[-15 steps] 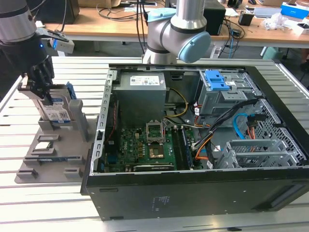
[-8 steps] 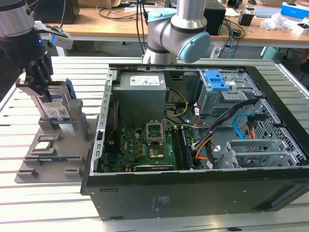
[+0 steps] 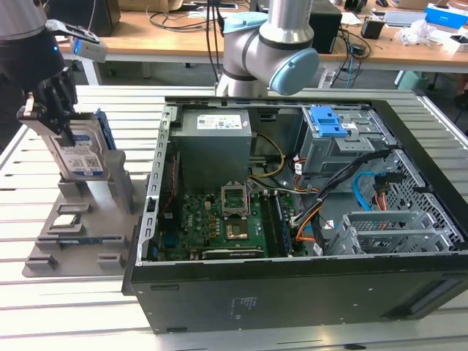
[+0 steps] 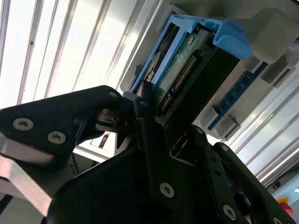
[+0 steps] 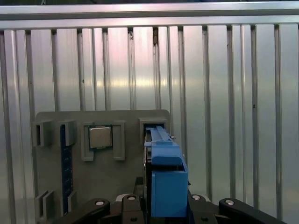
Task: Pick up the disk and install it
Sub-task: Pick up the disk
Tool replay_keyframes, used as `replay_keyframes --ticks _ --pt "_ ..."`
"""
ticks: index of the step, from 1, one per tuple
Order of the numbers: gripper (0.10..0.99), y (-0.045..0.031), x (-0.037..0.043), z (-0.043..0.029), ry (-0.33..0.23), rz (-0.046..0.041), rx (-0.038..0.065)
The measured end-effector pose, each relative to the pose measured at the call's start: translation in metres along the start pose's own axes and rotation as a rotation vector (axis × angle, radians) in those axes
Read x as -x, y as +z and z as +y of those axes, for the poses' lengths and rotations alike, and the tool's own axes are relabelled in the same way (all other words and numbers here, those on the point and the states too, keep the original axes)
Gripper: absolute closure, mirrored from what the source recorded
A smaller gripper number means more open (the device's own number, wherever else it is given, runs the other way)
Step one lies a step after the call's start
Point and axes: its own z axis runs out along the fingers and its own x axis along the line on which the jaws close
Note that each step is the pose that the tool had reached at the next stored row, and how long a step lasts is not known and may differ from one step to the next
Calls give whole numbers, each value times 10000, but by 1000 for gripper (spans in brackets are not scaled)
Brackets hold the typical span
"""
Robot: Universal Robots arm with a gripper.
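In the exterior view the disk (image 3: 80, 159), silver with a white-and-blue label and blue side rails, stands on edge in the grey holder (image 3: 110, 191) at that view's left. My gripper (image 3: 53, 110) comes down on its upper end, and the black fingers clamp it from both sides. The second wrist view shows the disk's (image 4: 183, 70) green board and connector between my fingers (image 4: 145, 122), with the gripper (image 4: 173, 122) shut on it. In the first wrist view the disk's blue rail (image 5: 166, 175) runs up from my gripper (image 5: 163, 207).
The open computer case (image 3: 292, 292) lies to the exterior view's right of the holder. Inside it is a grey drive cage with a blue latch (image 3: 330, 126). On the holder plate sit a square processor chip (image 5: 100, 136) and a blue memory stick (image 5: 65, 161). Slatted aluminium table (image 5: 224, 93) lies all around.
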Motion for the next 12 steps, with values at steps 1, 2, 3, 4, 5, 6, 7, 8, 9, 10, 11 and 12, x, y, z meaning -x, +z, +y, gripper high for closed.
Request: replay_keyframes --ticks 1,2,3,4,5,6,7,8,9,10,11,12 --pt "725 -34 2 -1 -1 0 0" --pt "725 -67 4 -1 -1 0 0" --pt "725 -86 5 -2 -1 0 0" --pt "725 -102 7 -2 0 0 0" --pt "725 -124 8 -3 0 -1 0" --pt "725 -138 9 -3 -1 0 0" --pt "725 -154 10 -4 0 0 0" --pt "725 -169 11 -4 -1 0 0" --pt "725 -200 13 -6 -1 -1 -1" --pt "725 -223 14 -6 0 0 0" --pt "725 -244 15 -7 0 0 0" --pt "725 -269 17 -8 0 0 1"
